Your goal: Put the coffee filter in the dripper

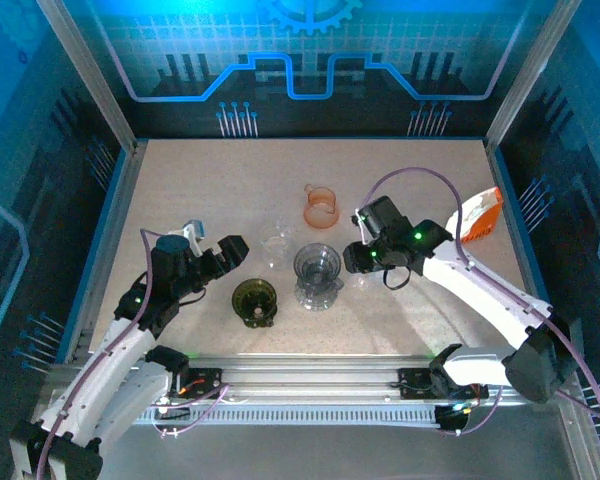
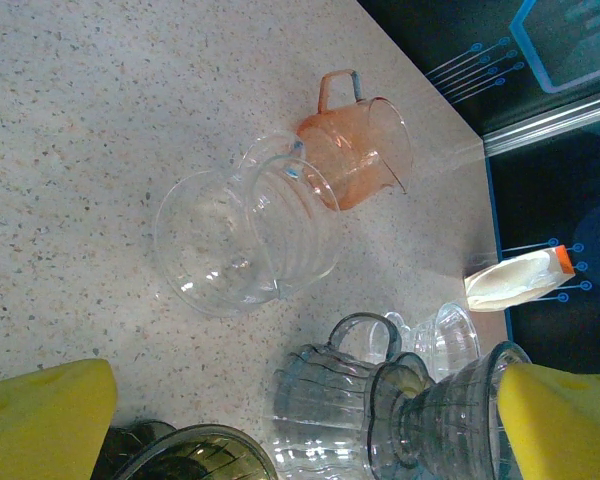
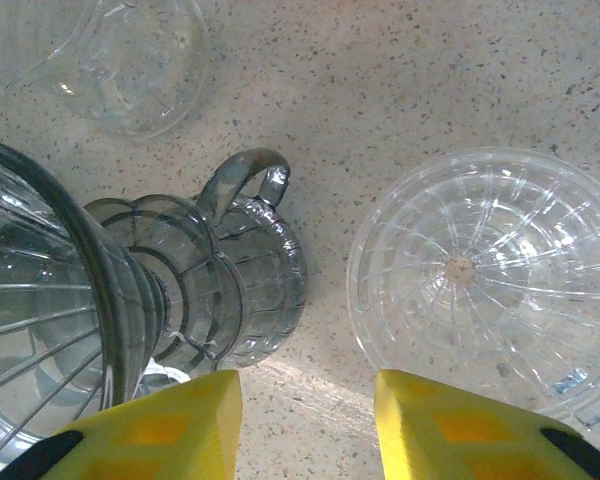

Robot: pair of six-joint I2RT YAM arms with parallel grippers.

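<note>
The coffee filter pack (image 1: 483, 213), white with an orange end, lies at the table's right side, also seen far off in the left wrist view (image 2: 515, 278). A grey dripper (image 1: 318, 272) stands mid-table on a ribbed grey cup (image 3: 250, 290). A clear dripper (image 3: 490, 270) sits just right of it. My right gripper (image 1: 361, 257) hangs open above the bare table between those two, nothing between its yellow fingers (image 3: 308, 425). My left gripper (image 1: 235, 255) is wide open and empty (image 2: 300, 440), left of the grey dripper (image 2: 450, 410).
An orange jug (image 1: 321, 207) stands at the back. A clear glass vessel (image 1: 277, 245) stands upright in front of it. A dark olive dripper (image 1: 253, 301) sits near the front, under my left gripper. Raised walls edge the table.
</note>
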